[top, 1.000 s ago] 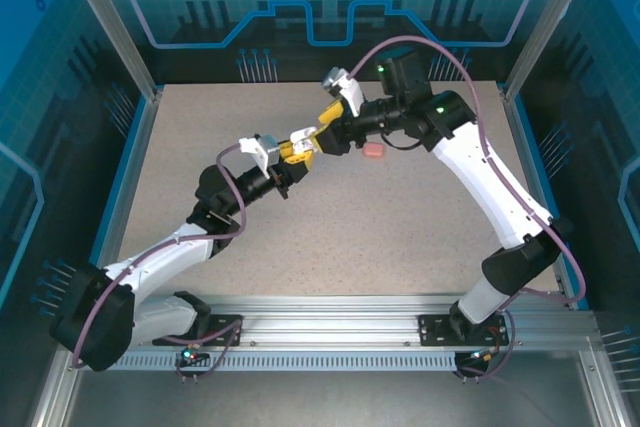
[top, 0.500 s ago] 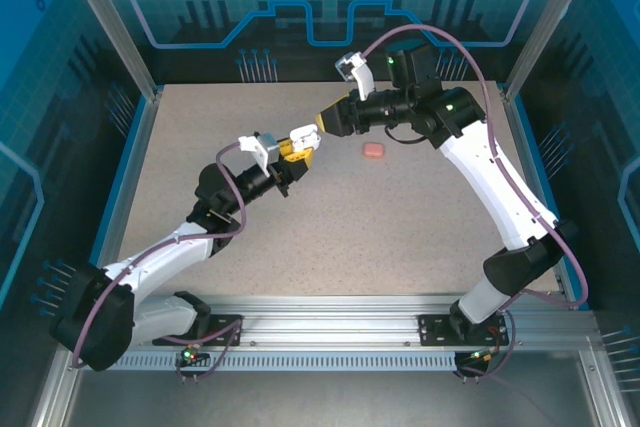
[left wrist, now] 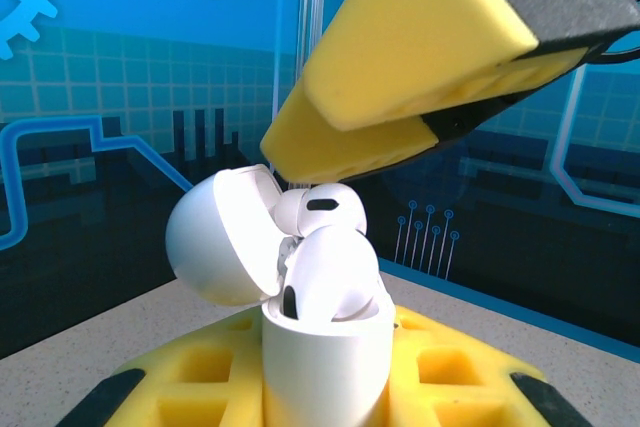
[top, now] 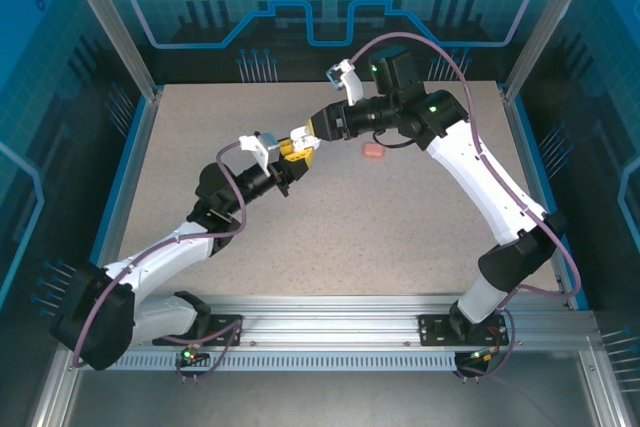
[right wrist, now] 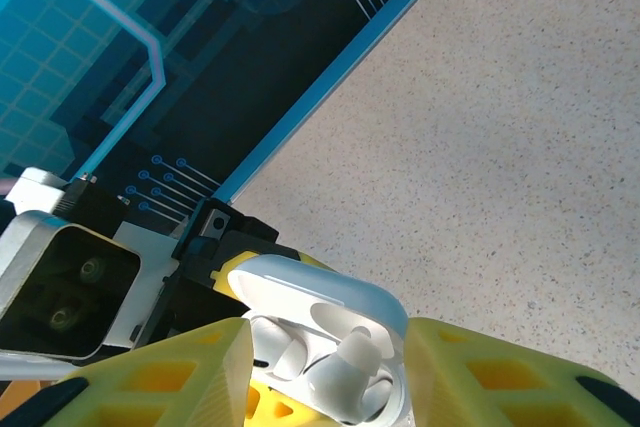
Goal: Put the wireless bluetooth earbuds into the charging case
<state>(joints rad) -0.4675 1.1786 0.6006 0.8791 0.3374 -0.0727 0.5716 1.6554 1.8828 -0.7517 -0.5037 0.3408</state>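
My left gripper is shut on the body of a white charging case, holding it upright above the table with its lid swung open. Two white earbuds sit in the case: one in front, one behind it. The front earbud's silicone tip points up out of the case. My right gripper hovers right over the case, open, its yellow fingers either side of the lid. I cannot tell whether they touch it.
A salmon-pink case lies shut on the speckled table, just right of both grippers. Blue-lit walls and metal posts fence the table. The left wrist camera sits close beside the right fingers.
My right gripper drew back up and to the right, then returned to the case with its wrist turned and its jaws narrower. The left arm kept the case still.
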